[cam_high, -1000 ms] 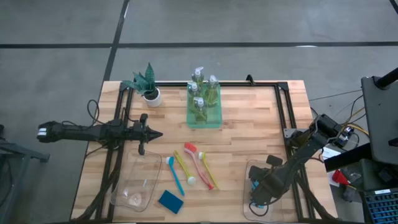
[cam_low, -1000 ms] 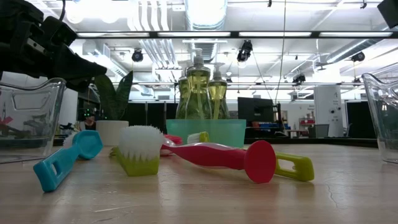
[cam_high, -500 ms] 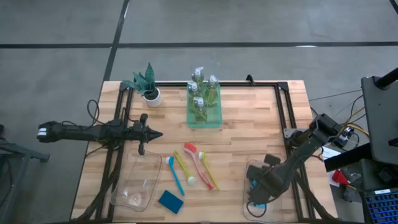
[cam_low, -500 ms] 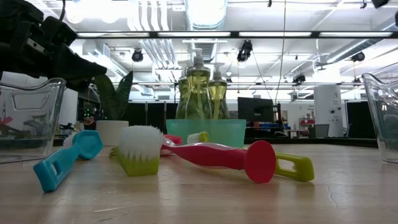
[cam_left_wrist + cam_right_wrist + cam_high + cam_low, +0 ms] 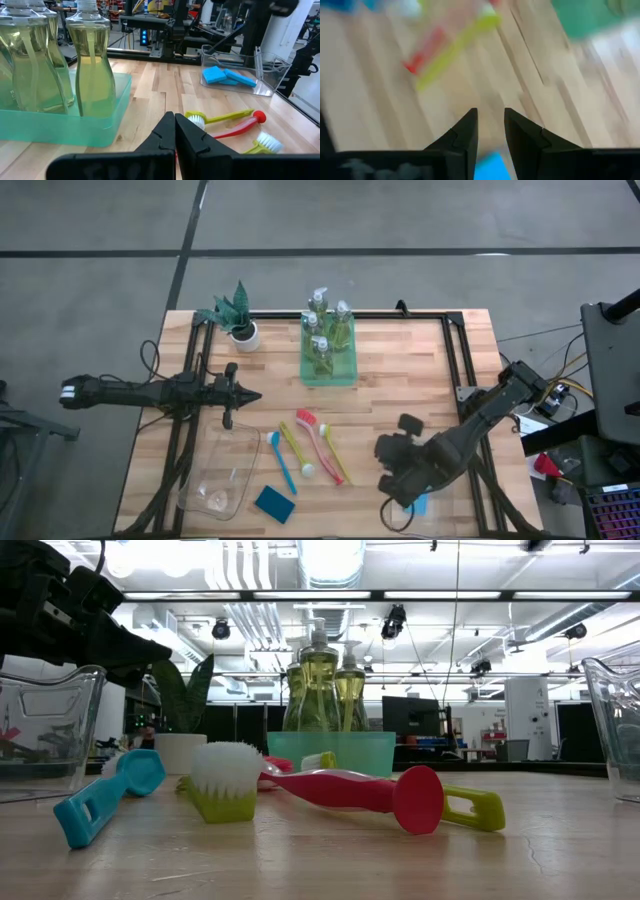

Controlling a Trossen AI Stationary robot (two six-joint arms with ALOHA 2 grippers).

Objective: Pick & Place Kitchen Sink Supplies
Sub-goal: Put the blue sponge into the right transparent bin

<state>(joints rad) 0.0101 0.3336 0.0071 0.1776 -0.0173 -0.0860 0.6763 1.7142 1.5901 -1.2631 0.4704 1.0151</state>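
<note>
In the high view my left gripper (image 5: 255, 395) hovers shut at the table's left, above the left clear bin. My right gripper (image 5: 386, 468) hangs open and holds nothing, between the right clear bin and the brushes. The red brush (image 5: 317, 438), the yellow brushes (image 5: 291, 448) and the blue brush (image 5: 282, 465) lie flat at mid-table. A blue sponge (image 5: 274, 503) lies near the table's near edge. Another blue sponge (image 5: 418, 504) lies in the right bin. Soap bottles (image 5: 328, 340) stand in the green tray. The left wrist view shows two blue sponges (image 5: 227, 76) in that bin.
A potted plant (image 5: 238, 318) stands at the far left. The left clear bin (image 5: 222, 475) lies near the left front. My right arm partly covers the right clear bin (image 5: 397, 517). Bare wood lies between the tray (image 5: 345, 375) and the right rail.
My right gripper has drawn out of the right clear bin and swung toward the table's left, toward the brushes. The blue sponge has stayed behind in the bin. My left arm has kept still.
</note>
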